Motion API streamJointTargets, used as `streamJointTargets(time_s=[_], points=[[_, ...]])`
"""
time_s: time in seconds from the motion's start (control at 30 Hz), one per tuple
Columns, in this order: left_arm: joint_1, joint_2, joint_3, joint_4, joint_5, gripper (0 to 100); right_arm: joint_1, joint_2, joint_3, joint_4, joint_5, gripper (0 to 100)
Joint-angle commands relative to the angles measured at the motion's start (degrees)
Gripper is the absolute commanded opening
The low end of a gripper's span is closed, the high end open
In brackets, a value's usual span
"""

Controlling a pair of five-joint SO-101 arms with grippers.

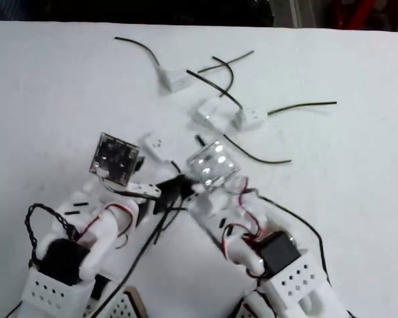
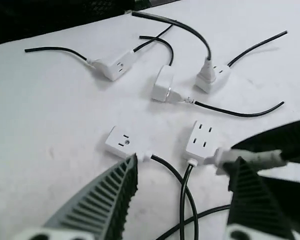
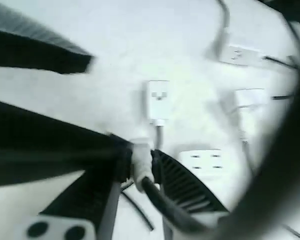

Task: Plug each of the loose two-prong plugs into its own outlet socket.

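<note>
My right gripper (image 3: 140,172) is shut on a white two-prong plug (image 3: 141,159) with a black cord. In the left wrist view that plug (image 2: 245,159) hangs beside a white outlet block with paired slots (image 2: 202,139), close to the block's cord end. The same block (image 3: 205,161) lies just past the plug. My left gripper (image 2: 182,200) stands open over black cords, with a small grounded outlet (image 2: 121,141) just ahead of one finger (image 2: 115,192). In the high view both grippers meet near the table's middle, close to that small outlet (image 1: 158,144).
Farther back lie three more white outlet pieces with black cords: one at the left (image 2: 115,65), a rounded one (image 2: 164,84), and one with a plug seated in it (image 2: 212,77). Loose cords (image 2: 182,200) cross under the left gripper. The white table (image 1: 53,99) has free room at the left.
</note>
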State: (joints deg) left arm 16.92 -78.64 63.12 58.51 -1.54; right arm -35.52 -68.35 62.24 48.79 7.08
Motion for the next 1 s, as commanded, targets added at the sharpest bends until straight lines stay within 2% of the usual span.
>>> streamJointTargets(time_s=[0.0,0.1,0.17,0.37,0.53,0.7,0.97], points=[[-6.29,0.22,-2.02,-0.09,-0.26,29,4.88,0.22,1.93,-7.43,-0.18,1.7],[-10.42,0.22,-0.26,-0.79,-0.26,29,9.45,0.31,3.25,-12.0,0.62,1.7],[-12.53,0.22,2.37,-3.34,-0.18,29,11.38,1.71,2.99,-13.67,4.13,1.7],[-15.96,0.22,7.3,-9.05,-0.18,29,12.35,16.4,0.97,-20.44,13.36,1.7],[-15.87,0.22,7.47,-9.05,-0.62,24,12.88,34.15,-10.73,-17.1,18.81,1.7],[-15.87,0.22,7.56,-9.05,-0.62,23,15.25,48.04,-23.21,-11.65,21.98,1.7],[-15.52,0.22,7.56,-9.05,-0.62,23,15.34,55.69,-29.71,-6.37,25.14,1.7]])
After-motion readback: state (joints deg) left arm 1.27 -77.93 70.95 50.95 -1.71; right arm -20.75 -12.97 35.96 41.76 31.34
